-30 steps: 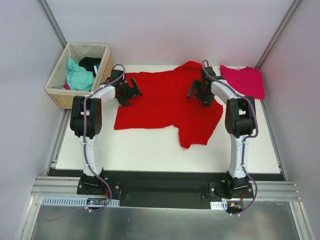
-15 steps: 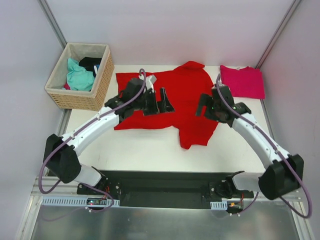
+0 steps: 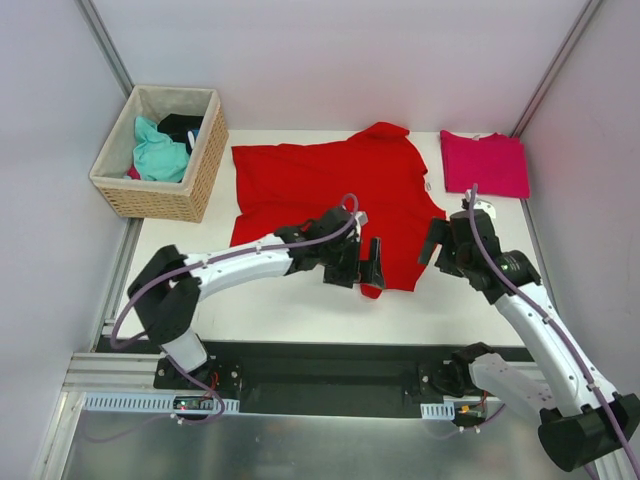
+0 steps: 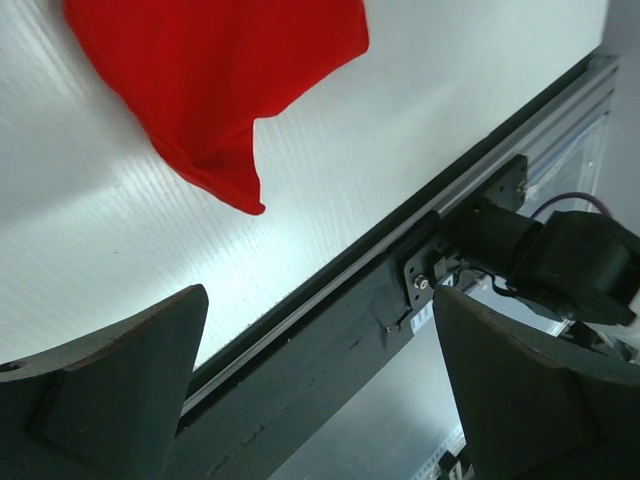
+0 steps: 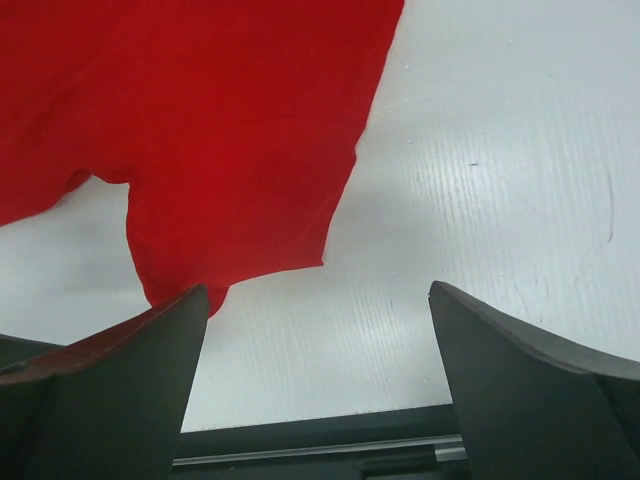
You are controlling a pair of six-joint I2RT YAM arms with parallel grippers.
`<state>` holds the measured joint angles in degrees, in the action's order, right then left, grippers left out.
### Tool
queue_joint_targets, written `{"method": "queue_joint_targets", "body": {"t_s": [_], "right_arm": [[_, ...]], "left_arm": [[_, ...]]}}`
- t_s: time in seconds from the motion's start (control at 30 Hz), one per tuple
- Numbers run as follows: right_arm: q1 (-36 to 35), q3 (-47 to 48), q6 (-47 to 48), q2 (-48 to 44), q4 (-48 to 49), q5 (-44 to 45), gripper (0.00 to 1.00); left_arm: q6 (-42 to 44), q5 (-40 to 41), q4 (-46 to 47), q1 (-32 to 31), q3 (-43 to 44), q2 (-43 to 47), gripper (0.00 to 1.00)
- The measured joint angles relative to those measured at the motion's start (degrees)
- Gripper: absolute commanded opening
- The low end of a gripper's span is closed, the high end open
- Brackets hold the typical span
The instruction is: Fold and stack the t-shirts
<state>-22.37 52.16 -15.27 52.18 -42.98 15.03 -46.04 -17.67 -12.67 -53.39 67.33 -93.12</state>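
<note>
The red t-shirt [image 3: 320, 185] lies spread on the white table, its lower corner [image 3: 372, 290] pointing at the near edge. The magenta-pink t-shirt [image 3: 485, 163] lies folded at the far right. My left gripper [image 3: 361, 268] hovers open over the red shirt's near corner; in the left wrist view that gripper [image 4: 315, 385] holds nothing and the red shirt [image 4: 215, 75] sits above it. My right gripper [image 3: 441, 250] stands open just right of the shirt's edge; the right wrist view shows this gripper [image 5: 315, 385] over bare table, below the red shirt [image 5: 190, 130].
A woven wicker basket [image 3: 135, 195] with teal and black cloth stands at the far left, on the table's corner. The table's near edge and black rail [image 4: 330, 300] run close below both grippers. The right arm's base [image 4: 565, 265] shows beyond the rail.
Both arms have swung from the far part of the red shirt down toward its near edge. Both grippers stayed open; the shirt lies flat.
</note>
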Motion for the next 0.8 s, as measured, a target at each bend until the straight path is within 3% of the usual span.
{"method": "queue_joint_targets", "body": {"t_s": [0.07, 0.2, 0.5, 0.8], "right_arm": [[0.17, 0.0, 0.2, -1.16, -0.83, 0.85, 0.96], [1.14, -0.13, 0.7, -1.46, -1.95, 1.57, 0.96], [3.02, -0.5, 1.75, -2.84, -2.8, 1.64, 0.96], [3.72, -2.38, 2.29, -2.84, -2.78, 1.16, 0.96]], "left_arm": [[-1.05, -0.04, 0.59, -1.7, 0.26, -3.15, 0.92], [-3.04, -0.11, 1.25, -4.33, 0.37, -7.96, 0.73], [-4.59, 1.68, 1.81, -5.01, 0.9, -12.0, 0.68], [-4.26, 4.68, 0.81, 0.09, 2.62, -15.21, 0.54]]}}
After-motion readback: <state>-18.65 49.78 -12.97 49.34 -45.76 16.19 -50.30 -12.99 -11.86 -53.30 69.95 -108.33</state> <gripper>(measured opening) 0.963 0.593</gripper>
